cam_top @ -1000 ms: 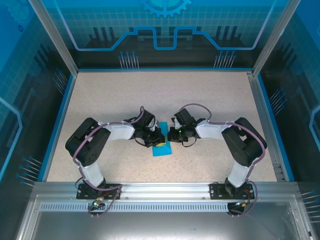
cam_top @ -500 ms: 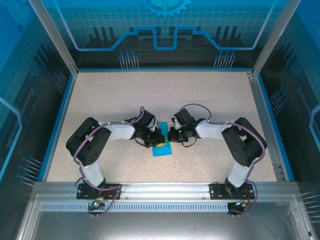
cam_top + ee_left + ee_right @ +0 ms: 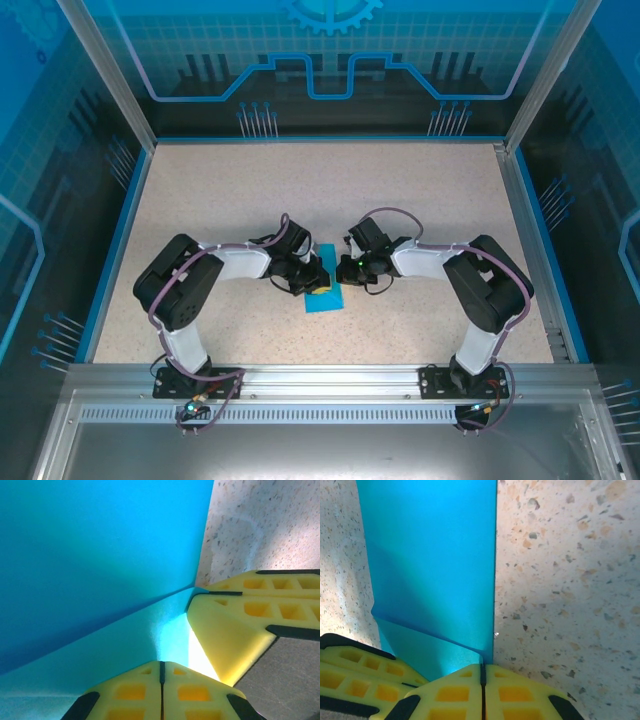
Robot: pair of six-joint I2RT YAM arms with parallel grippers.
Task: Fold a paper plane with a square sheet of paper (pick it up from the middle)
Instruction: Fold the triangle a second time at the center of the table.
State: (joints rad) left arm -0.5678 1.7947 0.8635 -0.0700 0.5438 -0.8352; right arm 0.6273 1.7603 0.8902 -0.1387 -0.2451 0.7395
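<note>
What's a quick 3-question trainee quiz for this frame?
1. True or false: the left end effector and the right end effector both stand wide open.
2. The cyan paper is: A) crumpled into a ball, B) creased with a fold, C) torn in two.
3. Short answer: what lies under the paper?

Key: 1 false, both are shut. 2 B. 3 the speckled table.

Top view: high behind arm bases (image 3: 195,380), looking down. Wrist views: close, both on paper (image 3: 430,555).
</note>
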